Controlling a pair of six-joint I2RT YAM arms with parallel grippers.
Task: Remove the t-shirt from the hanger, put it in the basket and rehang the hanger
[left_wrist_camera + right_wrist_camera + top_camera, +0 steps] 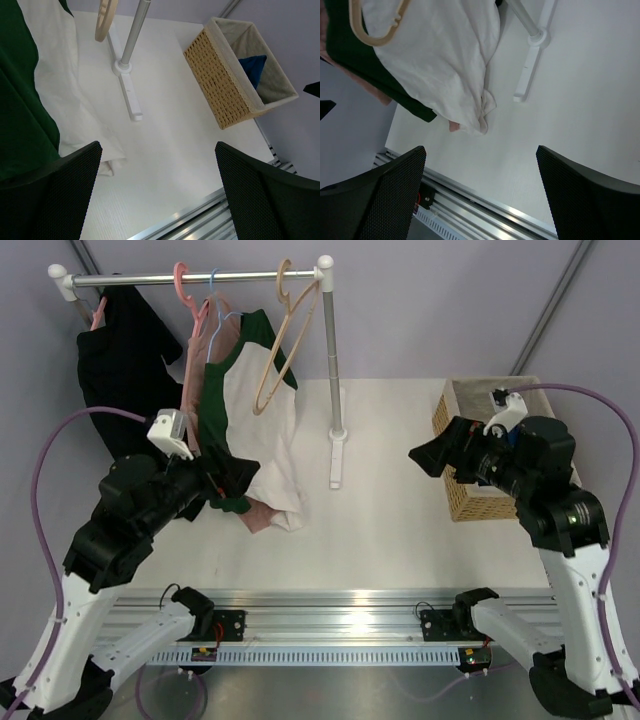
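The dark blue t-shirt lies inside the wicker basket at the table's right; in the top view the right arm hides it. The tan wooden hanger hangs bare from the rail's right end. Its lower curve shows in the left wrist view and the right wrist view. My left gripper is open and empty beside the hanging white shirt, its jaws wide over bare table. My right gripper is open and empty just left of the basket, its jaws wide.
The rack's pole stands on a white foot mid-table. A white shirt with green sleeves, a pink garment, a black garment and a pink hanger hang on the rail. An aluminium rail runs along the near edge.
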